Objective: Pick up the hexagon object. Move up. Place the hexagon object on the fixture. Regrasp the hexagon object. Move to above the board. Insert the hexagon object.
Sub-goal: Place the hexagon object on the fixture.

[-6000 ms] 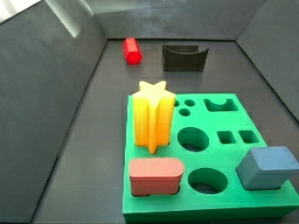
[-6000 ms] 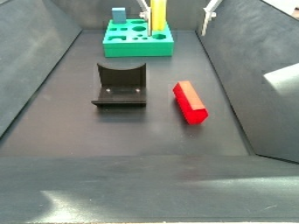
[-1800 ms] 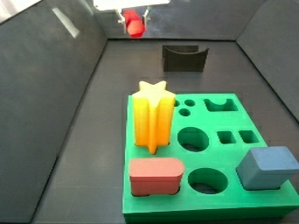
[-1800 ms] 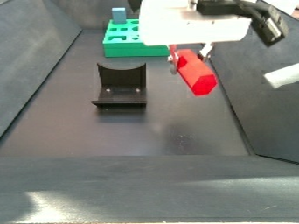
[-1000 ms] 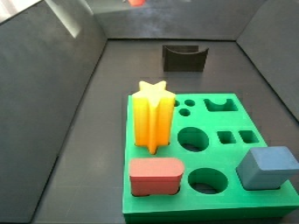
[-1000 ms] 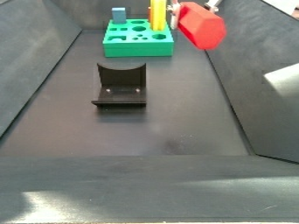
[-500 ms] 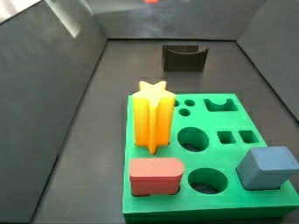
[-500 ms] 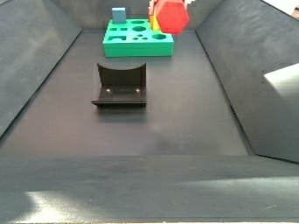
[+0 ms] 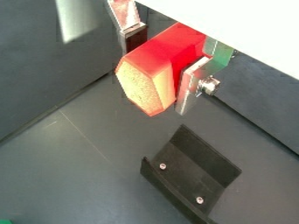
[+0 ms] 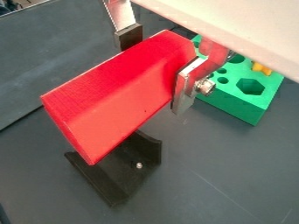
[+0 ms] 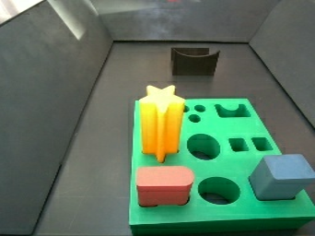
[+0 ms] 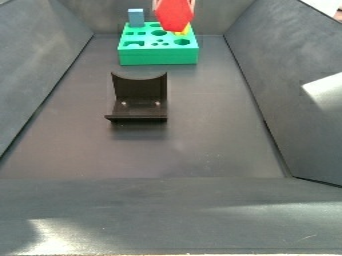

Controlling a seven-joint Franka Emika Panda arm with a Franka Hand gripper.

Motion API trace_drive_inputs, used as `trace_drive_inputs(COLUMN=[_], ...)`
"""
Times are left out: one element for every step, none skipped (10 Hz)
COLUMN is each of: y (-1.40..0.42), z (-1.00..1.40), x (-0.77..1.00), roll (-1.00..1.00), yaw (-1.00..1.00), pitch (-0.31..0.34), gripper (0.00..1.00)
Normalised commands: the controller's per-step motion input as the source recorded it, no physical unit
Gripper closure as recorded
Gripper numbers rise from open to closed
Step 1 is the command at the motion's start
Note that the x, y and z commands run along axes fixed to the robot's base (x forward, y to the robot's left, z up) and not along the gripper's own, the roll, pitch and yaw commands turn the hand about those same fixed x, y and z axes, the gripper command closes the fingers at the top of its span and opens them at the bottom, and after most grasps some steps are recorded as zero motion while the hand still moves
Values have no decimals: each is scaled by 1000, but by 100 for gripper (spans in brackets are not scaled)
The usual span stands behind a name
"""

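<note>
So the gripper (image 9: 158, 66) is clamped on the hexagon object (image 10: 117, 92), lifted high above the fixture (image 12: 138, 96), with placing, regrasp and insertion into the board (image 12: 156, 46) left.

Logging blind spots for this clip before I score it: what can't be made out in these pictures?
- Pincer: out of frame in one side view, all but the fingertips in the other; only the silver fingers show, in both wrist views.
- Bright red hexagonal rod: cut off by the upper edge in a side view.
- Dark notched fixture: partly hidden behind the rod in a wrist view.
- Green slab board with shaped holes: mostly hidden by the pincer body there.
</note>
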Motion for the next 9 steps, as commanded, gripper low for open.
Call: trace_drive_inputs(y=[-66, -48, -43, 196, 200, 158, 90, 63, 57], z=[41, 31, 26, -463, -457, -255, -114, -48, -35], x=[1000, 1000, 1000, 846, 790, 726, 610, 469, 312], roll=[109, 117, 122, -1000, -1000, -1000, -1000, -1000, -1000], yaw=[20, 29, 33, 30, 27, -2, -12, -20, -34], pitch=[152, 162, 167, 100, 95, 78, 84, 107, 126], gripper=[100, 100, 100, 100, 100, 100, 100, 100, 100])
